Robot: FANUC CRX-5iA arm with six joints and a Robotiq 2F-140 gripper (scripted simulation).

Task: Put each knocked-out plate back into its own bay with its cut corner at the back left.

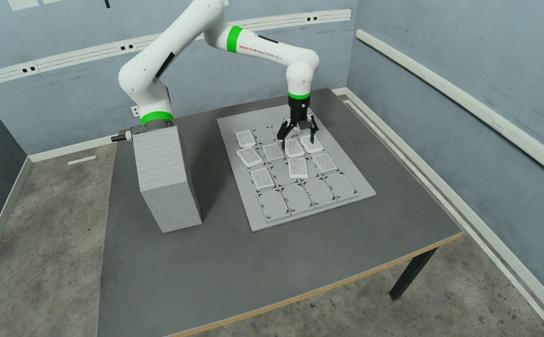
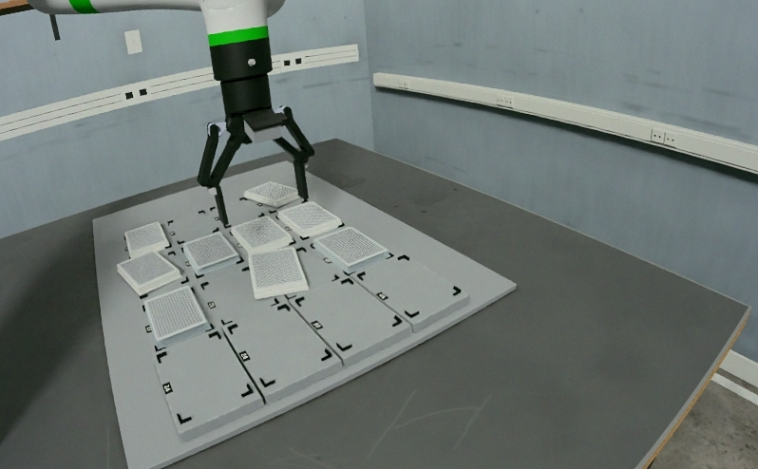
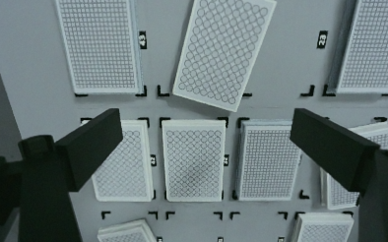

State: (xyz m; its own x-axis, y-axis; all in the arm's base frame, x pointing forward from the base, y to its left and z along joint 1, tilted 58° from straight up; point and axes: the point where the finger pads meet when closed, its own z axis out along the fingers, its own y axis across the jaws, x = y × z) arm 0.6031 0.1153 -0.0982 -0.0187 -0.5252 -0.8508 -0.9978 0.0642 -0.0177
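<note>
My gripper [image 1: 298, 143] [image 2: 263, 208] [image 3: 206, 124] is open and empty. It hangs above the back middle of the grey deck [image 1: 240, 200] [image 2: 131, 373] [image 3: 280, 105], over the 96-well plate of bay 32 [image 1: 294, 147] [image 2: 260, 233] [image 3: 193, 159], which sits square. Three plates lie askew. The 96-well plate at bay 33 [image 1: 298, 167] [image 2: 276, 271] [image 3: 224, 51] is turned and shifted towards bay 23. The 384-well plate at bay 12 [image 1: 249, 156] [image 2: 148, 271] [image 3: 341, 194] is turned across its corner pieces. The 96-well plate at bay 41 [image 2: 271, 192] [image 3: 127, 232] lies skewed; in the top view the gripper hides it.
Other plates sit square in bays 11 [image 2: 146, 237], 13 [image 2: 175, 311], 22 [image 2: 211, 251], 42 [image 2: 309, 218] and 43 [image 2: 350, 246]. The raised column 4 bays [image 1: 307, 196] [image 2: 288, 344] hold nothing. The arm's grey pedestal [image 1: 165, 176] stands left of the deck.
</note>
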